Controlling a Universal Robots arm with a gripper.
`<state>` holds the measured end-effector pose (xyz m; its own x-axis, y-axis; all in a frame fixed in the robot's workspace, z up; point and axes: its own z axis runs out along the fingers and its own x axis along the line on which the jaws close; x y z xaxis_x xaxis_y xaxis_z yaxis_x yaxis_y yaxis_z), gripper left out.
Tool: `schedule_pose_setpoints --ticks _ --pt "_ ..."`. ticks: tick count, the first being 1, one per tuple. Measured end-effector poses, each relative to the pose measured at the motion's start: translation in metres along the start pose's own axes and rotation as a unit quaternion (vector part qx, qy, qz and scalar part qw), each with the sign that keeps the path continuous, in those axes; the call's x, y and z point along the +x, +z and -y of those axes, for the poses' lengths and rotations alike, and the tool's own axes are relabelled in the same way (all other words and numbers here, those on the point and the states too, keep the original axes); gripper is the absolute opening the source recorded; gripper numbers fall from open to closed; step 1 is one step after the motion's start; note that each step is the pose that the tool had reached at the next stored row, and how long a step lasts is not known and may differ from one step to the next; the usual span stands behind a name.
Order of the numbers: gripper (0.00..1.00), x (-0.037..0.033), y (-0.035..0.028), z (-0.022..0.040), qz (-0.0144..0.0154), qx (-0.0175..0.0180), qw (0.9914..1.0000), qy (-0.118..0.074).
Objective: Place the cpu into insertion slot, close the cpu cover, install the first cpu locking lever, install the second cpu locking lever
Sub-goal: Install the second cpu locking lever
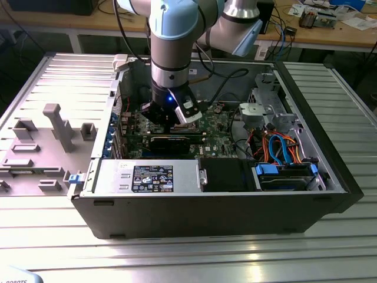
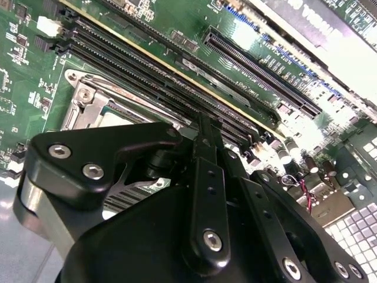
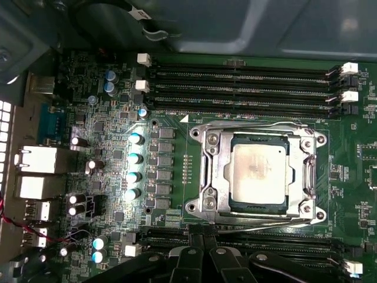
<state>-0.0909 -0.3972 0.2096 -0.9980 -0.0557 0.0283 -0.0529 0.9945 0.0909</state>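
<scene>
The arm reaches down into the open computer case, and its gripper hangs low over the green motherboard; in the second wrist view the black fingers look pressed together with nothing between them. Just ahead of the fingertips in the first wrist view sits the insertion slot, with the cpu already lying flat inside it, silver top showing; the cpu cover lies closed around the chip, framing it; thin wire levers run along the frame's edges. Long black memory slots lie beyond the socket, and another row passes right under the gripper.
</scene>
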Motion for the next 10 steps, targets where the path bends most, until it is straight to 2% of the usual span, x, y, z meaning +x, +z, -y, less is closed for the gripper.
schedule_pose_setpoints --ticks 2,6,10 --pt "0.11 0.0003 0.0012 0.0000 0.0002 -0.0021 1.00000 0.000" --pt "0.11 0.0012 0.0020 0.0000 0.0006 -0.0107 0.99994 0.000" --pt "0.11 0.0011 0.0028 0.0001 0.0008 -0.0150 0.99989 0.000"
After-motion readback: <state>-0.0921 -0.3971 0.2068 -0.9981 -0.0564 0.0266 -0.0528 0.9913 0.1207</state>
